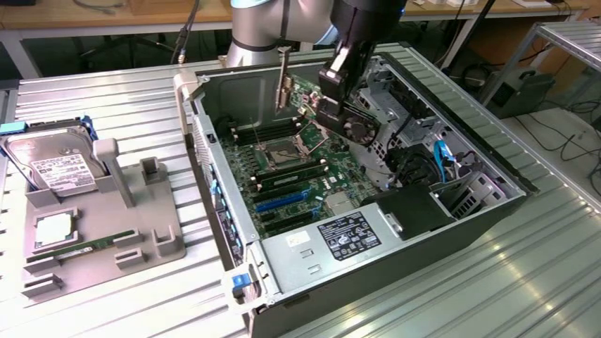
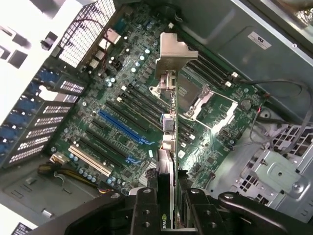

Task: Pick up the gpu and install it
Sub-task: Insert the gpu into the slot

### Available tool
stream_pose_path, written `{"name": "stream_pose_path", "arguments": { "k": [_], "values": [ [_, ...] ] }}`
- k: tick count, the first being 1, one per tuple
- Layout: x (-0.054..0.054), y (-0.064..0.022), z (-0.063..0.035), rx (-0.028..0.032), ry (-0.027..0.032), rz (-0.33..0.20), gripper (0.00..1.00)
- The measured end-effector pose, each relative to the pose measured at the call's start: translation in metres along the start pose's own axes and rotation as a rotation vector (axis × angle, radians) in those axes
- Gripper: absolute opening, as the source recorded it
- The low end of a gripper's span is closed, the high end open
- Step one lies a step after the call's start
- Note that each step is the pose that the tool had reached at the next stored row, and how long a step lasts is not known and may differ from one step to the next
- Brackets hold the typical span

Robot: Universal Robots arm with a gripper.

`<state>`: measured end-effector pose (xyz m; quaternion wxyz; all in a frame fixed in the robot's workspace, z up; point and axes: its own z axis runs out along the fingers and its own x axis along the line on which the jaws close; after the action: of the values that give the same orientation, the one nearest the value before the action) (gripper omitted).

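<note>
Clasping the gpu (image 2: 171,54) — gripper (image 2: 168,218) above motherboard (image 2: 98,100).

The arm (image 1: 272,28) is seen in the exterior view as a thick, round joint housing of smooth silver-grey metal, followed by a black cylindrical segment (image 1: 371,21) edged with a sliver of blue. The tool (image 1: 340,98) is shown as a black, blocky body. In the wrist view, its two fingers (image 2: 145,210) are seen as flat matt-black bars, each marked with a pair of small round screws (image 2: 146,214). Black linkage bars (image 2: 254,210) with round pivot bolts are seen on either side.
</note>
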<state>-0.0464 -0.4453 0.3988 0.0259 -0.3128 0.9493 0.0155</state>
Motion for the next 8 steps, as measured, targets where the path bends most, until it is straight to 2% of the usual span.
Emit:
{"name": "stream_pose_path", "arguments": {
  "k": [8],
  "values": [
    [0.0001, 0.0000, 0.0017, 0.0032, -0.0143, -0.150, 0.26]
  ]
}}
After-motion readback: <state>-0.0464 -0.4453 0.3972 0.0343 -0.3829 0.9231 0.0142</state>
